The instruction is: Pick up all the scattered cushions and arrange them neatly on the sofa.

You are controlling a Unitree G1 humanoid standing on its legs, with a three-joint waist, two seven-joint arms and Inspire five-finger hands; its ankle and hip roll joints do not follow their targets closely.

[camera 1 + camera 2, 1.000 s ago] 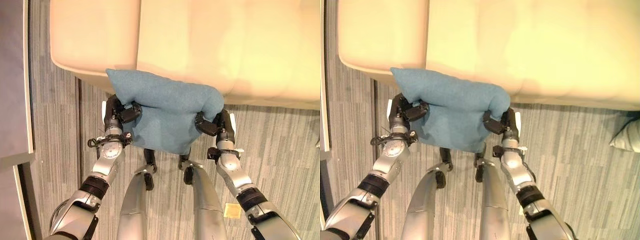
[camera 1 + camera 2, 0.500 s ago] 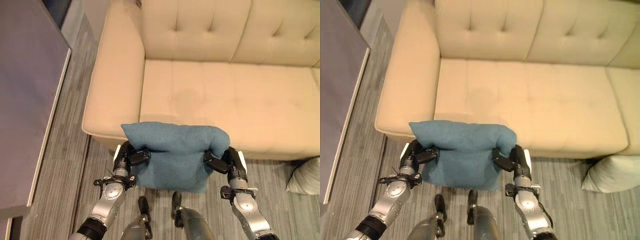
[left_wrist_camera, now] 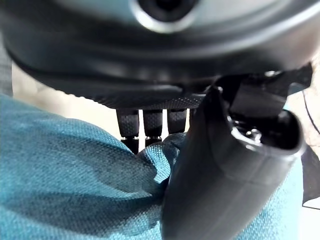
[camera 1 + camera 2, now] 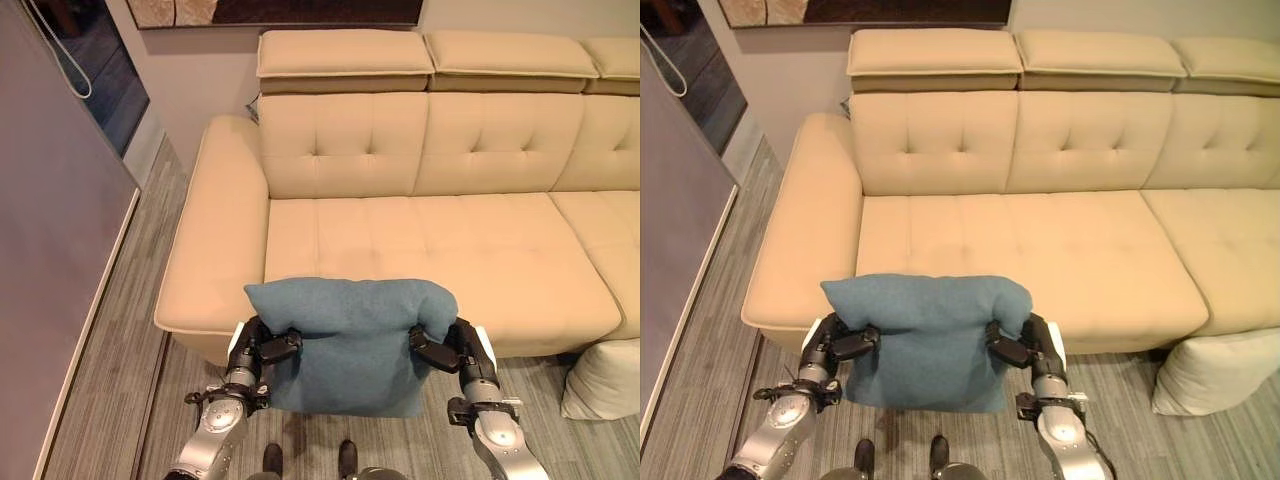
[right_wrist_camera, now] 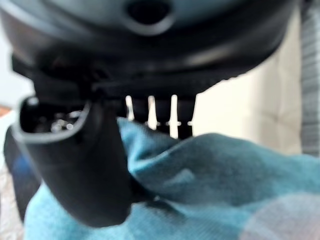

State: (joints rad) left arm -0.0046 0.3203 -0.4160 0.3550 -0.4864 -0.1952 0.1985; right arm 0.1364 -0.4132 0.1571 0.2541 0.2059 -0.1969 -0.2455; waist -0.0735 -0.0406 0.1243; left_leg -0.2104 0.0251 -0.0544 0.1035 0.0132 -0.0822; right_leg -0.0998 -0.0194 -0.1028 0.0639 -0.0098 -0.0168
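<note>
The left hand (image 4: 258, 345) is clamped on the left upper corner of a blue-green woven fabric cushion (image 4: 345, 340); its own wrist view shows the thumb (image 3: 225, 175) pressed onto the front of the cloth and the fingers (image 3: 145, 127) curled behind the fold. The cushion hangs between the two hands, upper edge roughly level and bulging over both grips, lower part drooping below them, clear of the grey striped carpet floor (image 4: 110, 340). The right hand (image 4: 455, 348) grips the right upper corner in the same manner: thumb (image 5: 92, 165) on the near face, fingers (image 5: 160, 112) wrapped behind the cloth. Beyond the hands stands a cream tufted leather sofa (image 4: 430, 240); the cushion's top edge overlaps the front edge of the left seat section in the head views, but contact with the seat cannot be confirmed. To the right of the right hand, well apart, a pale off-white cushion (image 4: 1215, 365) rests on the floor against the sofa front.
</note>
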